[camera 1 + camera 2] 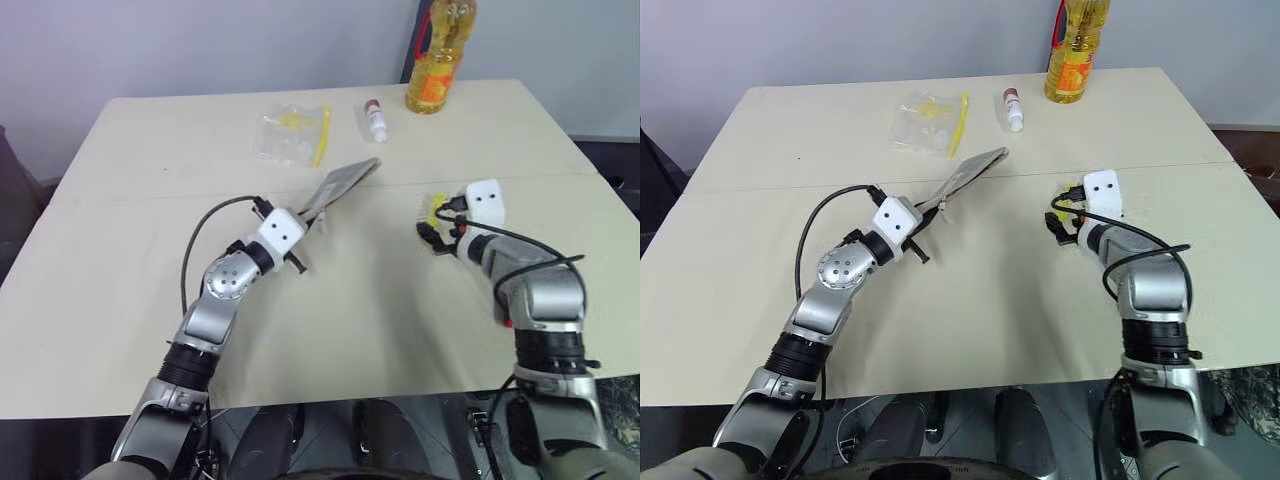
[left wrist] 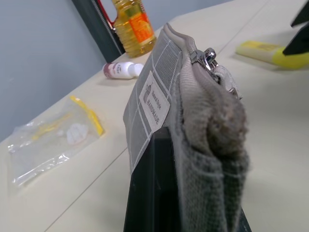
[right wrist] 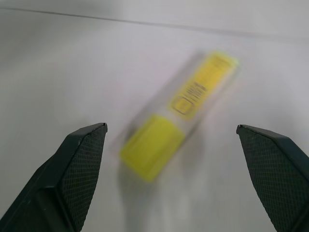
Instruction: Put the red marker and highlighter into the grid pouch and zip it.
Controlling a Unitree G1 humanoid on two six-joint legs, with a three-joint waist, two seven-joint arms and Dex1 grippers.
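Highlighter (image 3: pixel 177 121) lying loose on the table (image 1: pixel 350 320), just ahead of my spread right gripper (image 3: pixel 176 140), not yet grasped. My left gripper (image 1: pixel 308 222) pinches the grid pouch (image 2: pixel 193 121), lifted clear. Marker on the table, mostly hidden under my right arm; zipping remains.

I see the grid pouch (image 2: pixel 159 92) as soft, matt woven cloth, fuzzy at its bunched end, with a shiny metal zipper pull (image 2: pixel 208 55). The highlighter (image 3: pixel 176 116) looks like smooth plastic. My right gripper's fingertips (image 3: pixel 84 166) carry textured black pads. The table (image 1: pixel 380 330) looks matt.
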